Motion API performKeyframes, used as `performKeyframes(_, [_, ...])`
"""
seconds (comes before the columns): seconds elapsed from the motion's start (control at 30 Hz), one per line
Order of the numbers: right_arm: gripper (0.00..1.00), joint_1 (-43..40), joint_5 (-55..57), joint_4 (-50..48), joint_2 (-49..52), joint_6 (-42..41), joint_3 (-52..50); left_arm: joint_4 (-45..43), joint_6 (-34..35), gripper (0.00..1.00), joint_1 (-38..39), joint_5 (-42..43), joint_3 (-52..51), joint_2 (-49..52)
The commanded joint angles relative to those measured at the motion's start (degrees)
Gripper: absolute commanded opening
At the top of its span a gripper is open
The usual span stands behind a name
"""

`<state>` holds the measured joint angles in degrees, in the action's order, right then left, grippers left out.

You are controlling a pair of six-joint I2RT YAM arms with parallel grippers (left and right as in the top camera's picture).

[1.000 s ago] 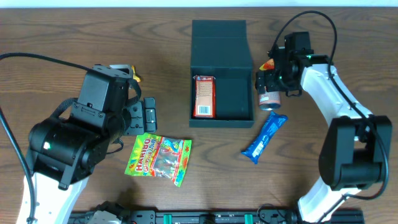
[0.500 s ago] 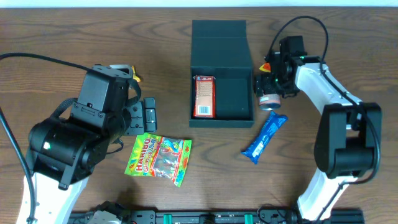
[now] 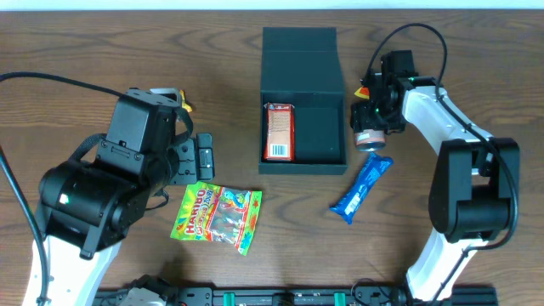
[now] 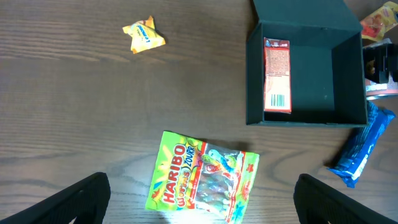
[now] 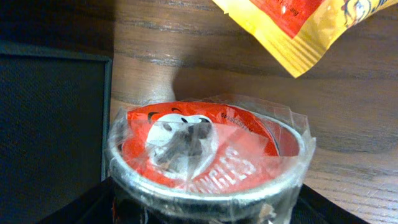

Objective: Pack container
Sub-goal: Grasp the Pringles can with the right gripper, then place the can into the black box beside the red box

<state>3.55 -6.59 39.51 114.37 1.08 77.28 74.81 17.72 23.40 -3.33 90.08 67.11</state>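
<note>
Overhead, matte square container (image 3: 319,127), woodgrain table (image 3: 85,42)

You have a dark brown counter (image 3: 85,42) before you, its wood grain running left to right, evenly lit with only soft shadows. A pale strip (image 3: 170,4) shows beyond its far edge, and a black rail (image 3: 280,297) runs along the near edge.

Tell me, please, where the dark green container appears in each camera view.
Overhead: container top centre, lid open.
Left wrist: upper right.
Right wrist: its dark wall at the left edge.
Shared landmark: the yellow-and-red packet beyond its right side.
</note>
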Motion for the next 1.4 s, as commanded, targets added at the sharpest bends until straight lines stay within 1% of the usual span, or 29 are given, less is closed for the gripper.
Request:
performKeyframes(0.0, [0.68,0.7,0.4,0.6,-0.6,0.0,-0.1,0.2,-1.0,0.95,-0.2,0.0,0.9,0.1])
performKeyframes(0.03, [0.65,0.7,0.4,0.9,-1.1,0.0,-0.1,0.2,-1.0,0.95,-0.2,0.0,0.9,0.1])
performKeyframes(0.07, [0.65,0.7,0.4,1.2,-1.6,0.0,-0.1,0.2,-1.0,0.95,-0.2,0.0,0.9,0.1])
performKeyframes(0.13, [0.68,0.7,1.0,2.2,-3.6,0.0,-0.1,0.2,-1.0,0.95,-0.2,0.0,0.9,0.1])
performKeyframes(0.37, [0.64,0.7,1.2,6.1,-11.6,-0.9,-0.1,0.2,-1.0,0.95,-0.2,0.0,0.9,0.1])
performKeyframes(0.57, [0.64,1.7,1.2,7.9,-21.4,-6.7,-0.1,0.2,-1.0,0.95,-0.2,0.0,0.9,0.1])
performKeyframes(0.73, [0.63,4.3,1.2,7.8,-25.8,-13.5,-0.1,0.2,-1.0,0.95,-0.2,0.0,0.9,0.1])
performKeyframes(0.93, [0.63,10.4,1.3,5.5,-25.9,-22.2,-0.2,0.2,-1.0,0.95,-0.2,0.0,0.9,0.1])
performKeyframes(1.03, [0.63,14.2,3.6,2.9,-25.7,-25.6,-0.2,0.2,-1.0,0.95,-0.2,0.0,0.9,0.1])
performKeyframes(1.2, [0.63,19.7,5.9,-1.0,-23.9,-27.5,-0.2,0.2,-1.0,0.95,-0.2,0.0,0.9,0.1])
performKeyframes(1.37, [0.62,20.9,6.5,-1.6,-19.7,-27.8,-0.2,0.2,-1.0,0.95,-0.2,0.0,0.9,0.1])
